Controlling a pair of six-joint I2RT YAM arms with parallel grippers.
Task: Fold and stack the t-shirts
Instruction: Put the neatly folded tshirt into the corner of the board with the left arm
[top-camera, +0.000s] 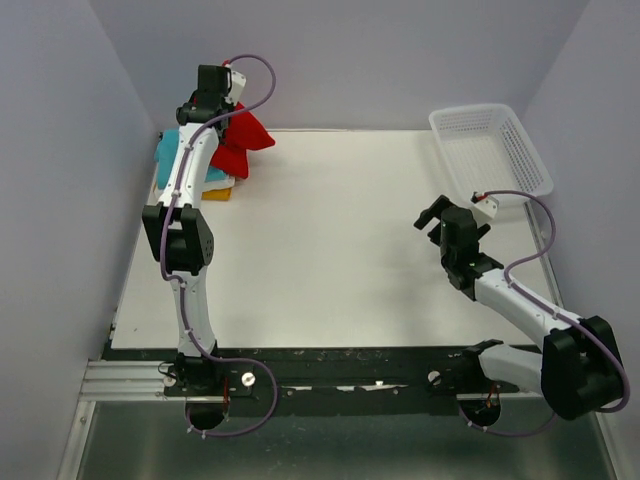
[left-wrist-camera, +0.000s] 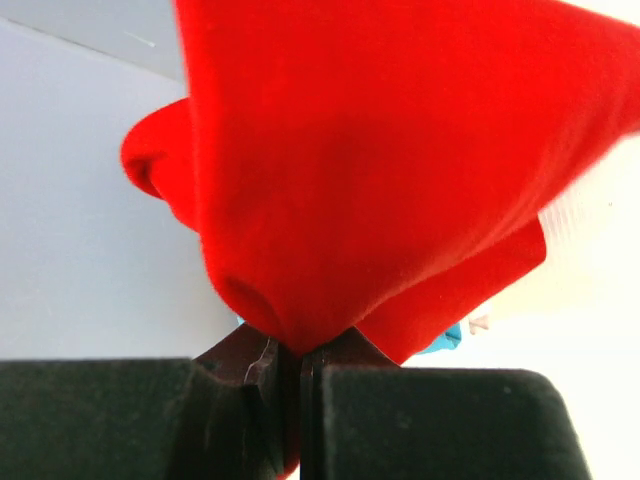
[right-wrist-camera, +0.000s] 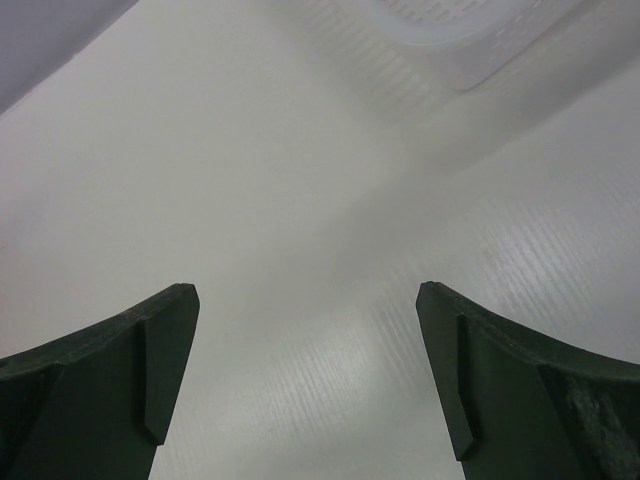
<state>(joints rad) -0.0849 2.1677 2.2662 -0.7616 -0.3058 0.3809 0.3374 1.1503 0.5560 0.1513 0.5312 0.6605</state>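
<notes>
Hanging bunched from the left end effector (top-camera: 230, 108), the red shirt (top-camera: 246, 138) sits over the surface's (top-camera: 330, 250) far-left corner, against the folded stack (top-camera: 178, 160). From the left wrist, the jaws pinch together on red cloth that spreads directly beyond them. From the right wrist, the right end effector (right-wrist-camera: 305, 380) is spread apart above the surface, with the basket (right-wrist-camera: 450, 30) ahead and the shirt well away.

Left claw (left-wrist-camera: 298, 375) pinched tight on red shirt (left-wrist-camera: 380, 170); turquoise scrap (left-wrist-camera: 447, 338) peeks beneath.
</notes>
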